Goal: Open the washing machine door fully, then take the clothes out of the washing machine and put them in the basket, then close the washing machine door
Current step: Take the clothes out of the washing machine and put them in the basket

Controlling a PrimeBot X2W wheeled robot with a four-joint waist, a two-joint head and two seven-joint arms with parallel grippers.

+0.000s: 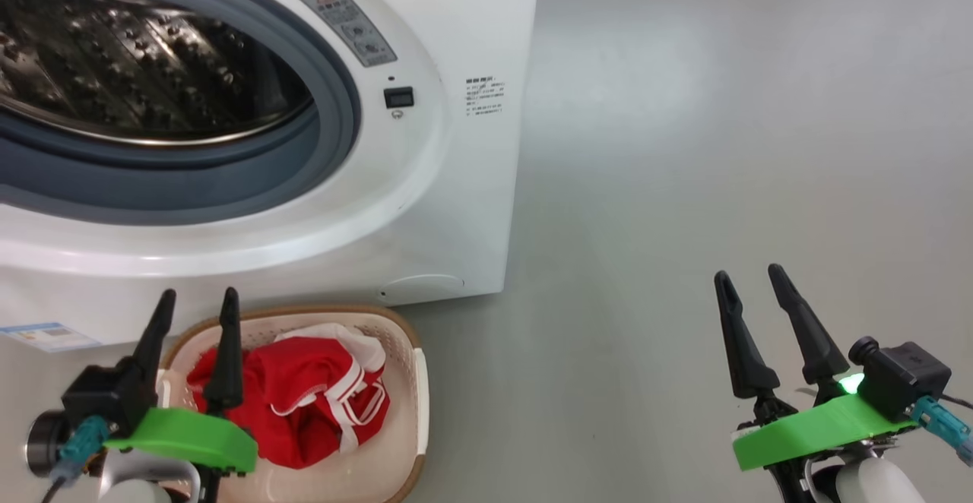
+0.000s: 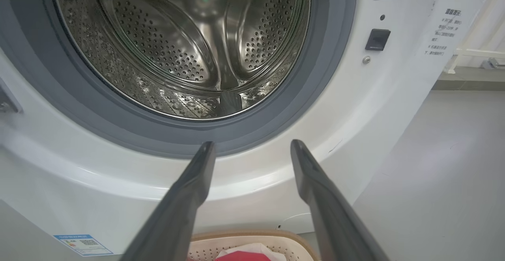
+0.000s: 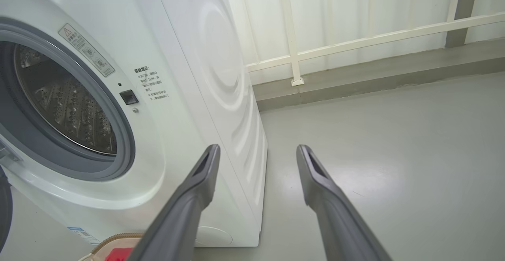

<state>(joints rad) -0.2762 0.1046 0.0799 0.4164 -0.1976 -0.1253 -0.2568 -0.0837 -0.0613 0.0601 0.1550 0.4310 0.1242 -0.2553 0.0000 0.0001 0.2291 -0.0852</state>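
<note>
Washing machine (image 1: 456, 184), glossy white, shows a grey rubber gasket (image 1: 334, 131) and a dimpled steel drum (image 1: 137, 62). At its foot sits the cream perforated basket (image 1: 410, 381), brown-rimmed, holding crumpled red clothes (image 1: 304, 397) with white trim. The left gripper (image 1: 198, 294) hovers over that basket and the right gripper (image 1: 748, 272) hangs beyond the machine's front corner, both spread wide and holding nothing.

The drum mouth (image 1: 144, 70) of the washing machine (image 1: 456, 207) gapes unobstructed, and open grey floor (image 1: 684, 184) stretches to its right. The basket (image 1: 423, 404), holding red clothes (image 1: 304, 404), sits just before its base.
</note>
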